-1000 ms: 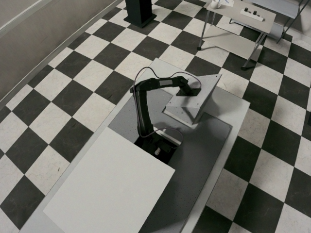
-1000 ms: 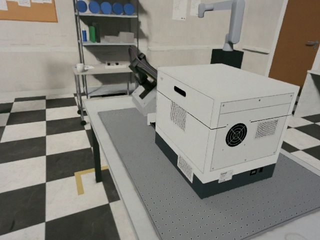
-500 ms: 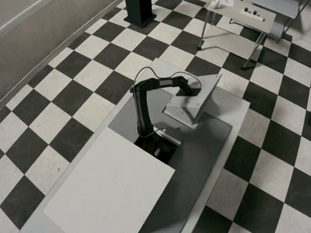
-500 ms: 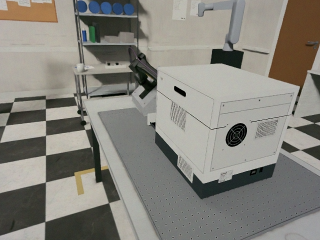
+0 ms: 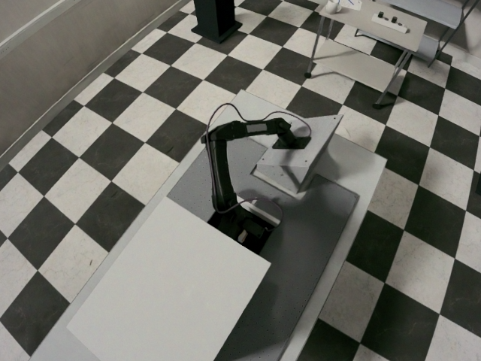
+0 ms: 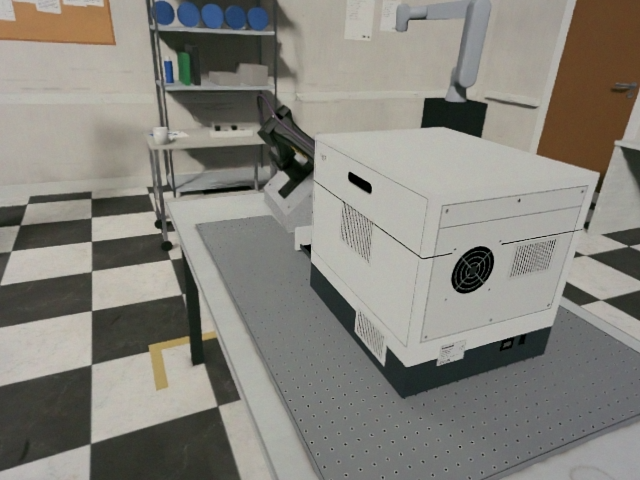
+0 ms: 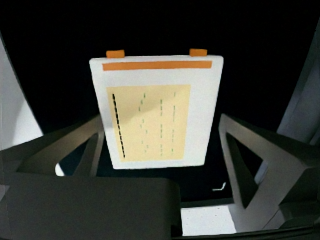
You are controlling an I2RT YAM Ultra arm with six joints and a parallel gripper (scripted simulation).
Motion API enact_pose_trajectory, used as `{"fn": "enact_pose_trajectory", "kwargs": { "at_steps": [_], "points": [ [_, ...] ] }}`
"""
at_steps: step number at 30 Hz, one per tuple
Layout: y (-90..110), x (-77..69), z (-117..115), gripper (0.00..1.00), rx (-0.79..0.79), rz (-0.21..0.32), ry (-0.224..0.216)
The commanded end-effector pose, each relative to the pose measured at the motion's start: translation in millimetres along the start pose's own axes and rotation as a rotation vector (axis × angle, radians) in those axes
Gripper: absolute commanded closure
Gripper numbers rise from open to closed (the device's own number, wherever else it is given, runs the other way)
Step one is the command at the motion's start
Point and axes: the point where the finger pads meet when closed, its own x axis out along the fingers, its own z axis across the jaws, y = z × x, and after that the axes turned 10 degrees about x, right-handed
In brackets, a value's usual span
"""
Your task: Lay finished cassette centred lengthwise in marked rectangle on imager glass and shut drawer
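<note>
FINISHED is a white cassette with an orange band, two orange tabs and a tan gel window. In the wrist view it lies on the dark glass of the drawer. A white corner mark shows near its lower right corner. My gripper is open, with one finger on each side of the cassette and not closed on it. In the top view the gripper reaches down into the open drawer at the front of IM. IM is the large white box with a dark base.
The arm's base sits on a slanted grey stand behind the drawer. IM stands on a perforated grey mat on the white table. A shelf cart and another robot's pedestal stand off the table.
</note>
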Motion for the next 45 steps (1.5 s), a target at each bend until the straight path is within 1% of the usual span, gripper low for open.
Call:
{"fn": "enact_pose_trajectory", "kwargs": {
  "at_steps": [1,4,7,12,16,22,25,31,33,34,35,45],
  "points": [
    [-4.8,-16.7,-4.7,0.09,-0.01,-0.006,0.045],
    [-4.6,-16.6,-3.4,0.09,-0.012,-0.006,0.043],
    [-4.2,-18.3,-6.5,0.09,-0.004,-0.009,0.05],
    [-3.8,-17.1,-1.7,0.09,-0.013,-0.005,0.04],
    [-3.2,-19.3,-5.8,0.09,-0.005,-0.008,0.047],
    [-2.8,-17.8,-0.1,0.09,-0.016,-0.004,0.036],
    [-1.9,-21.0,-5.9,0.09,-0.005,-0.008,0.046],
    [-2.7,-18.2,-0.3,0.09,-0.013,-0.005,0.037],
    [-2.7,-18.2,-0.3,0.09,-0.013,-0.005,0.037],
    [-2.4,-20.2,-4.7,0.09,-0.004,-0.008,0.047],
    [-2.5,-20.2,-4.8,0.09,-0.003,-0.008,0.047],
    [-3.7,-17.8,-0.8,0.09,-0.006,-0.007,0.043]
  ]
}}
